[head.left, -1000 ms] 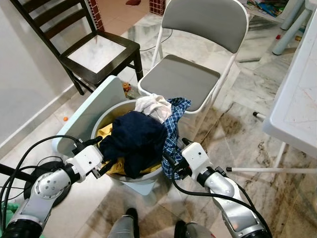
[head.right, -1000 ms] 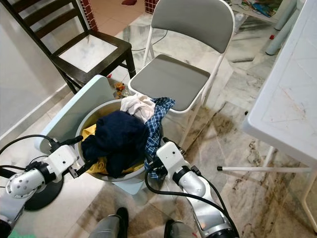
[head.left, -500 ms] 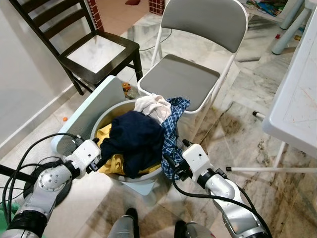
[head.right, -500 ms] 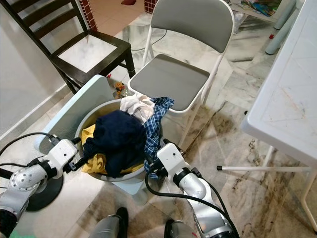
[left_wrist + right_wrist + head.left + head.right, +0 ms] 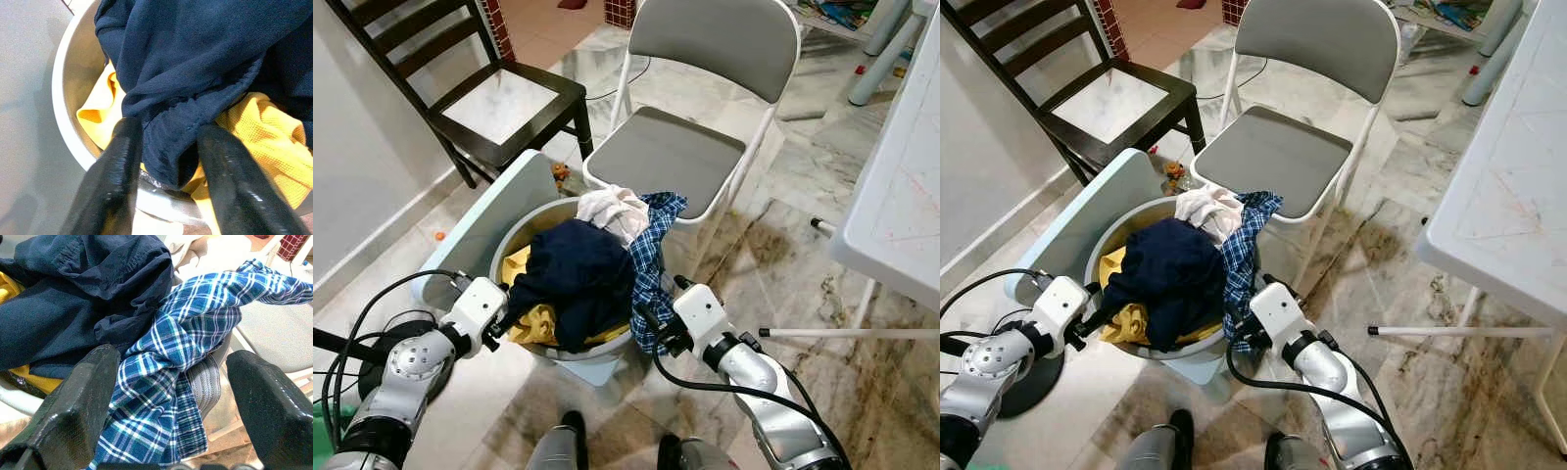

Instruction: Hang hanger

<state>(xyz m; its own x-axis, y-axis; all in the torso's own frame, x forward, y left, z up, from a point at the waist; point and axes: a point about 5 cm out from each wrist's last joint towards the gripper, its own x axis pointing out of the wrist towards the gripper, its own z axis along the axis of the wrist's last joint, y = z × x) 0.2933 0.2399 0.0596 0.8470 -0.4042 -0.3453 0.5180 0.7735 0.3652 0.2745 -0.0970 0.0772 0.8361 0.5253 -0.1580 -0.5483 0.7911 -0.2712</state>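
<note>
Laundry basket between both end effectors, left end effector straddling navy garment (unclenched), right end effector spread around plaid shirt

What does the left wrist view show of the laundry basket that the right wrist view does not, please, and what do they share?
The left wrist view shows the yellow garment spread broadly under the pile, the basket's grey rim, and the left gripper open around a fold of the navy garment. The right wrist view shows the blue plaid shirt hanging over the basket's edge, the grey folding chair seat behind, and the right gripper open wide around the plaid. Both show the navy garment on top of the pile.
</note>
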